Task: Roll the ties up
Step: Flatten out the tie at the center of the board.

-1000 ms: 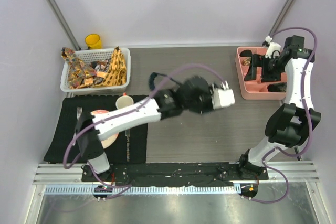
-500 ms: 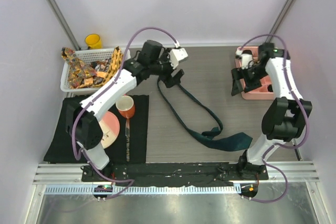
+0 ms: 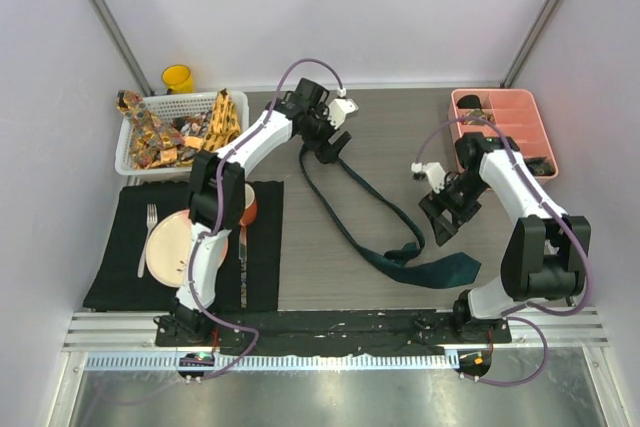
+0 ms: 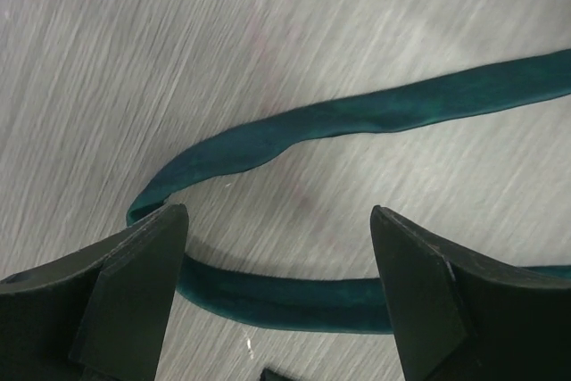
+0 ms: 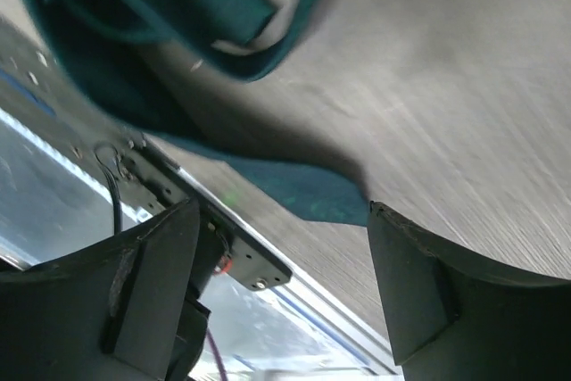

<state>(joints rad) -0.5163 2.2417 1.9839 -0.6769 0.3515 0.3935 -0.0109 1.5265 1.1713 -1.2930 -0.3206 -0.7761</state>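
The soft, limp teal tie [image 3: 445,269] is best pinched at its tip; left hand [image 4: 277,218] and right hand [image 5: 283,210] are spread.

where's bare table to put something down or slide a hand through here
Widest bare table: the far middle, between the teal tie and the pink tray. A narrower strip lies between the black placemat and the tie. Crowded: the placemat around its plate, the white basket stuffed with snack packets.

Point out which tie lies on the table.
The plain dark teal tie, spread across the tabletop; the snack packets are bunched in the white basket.
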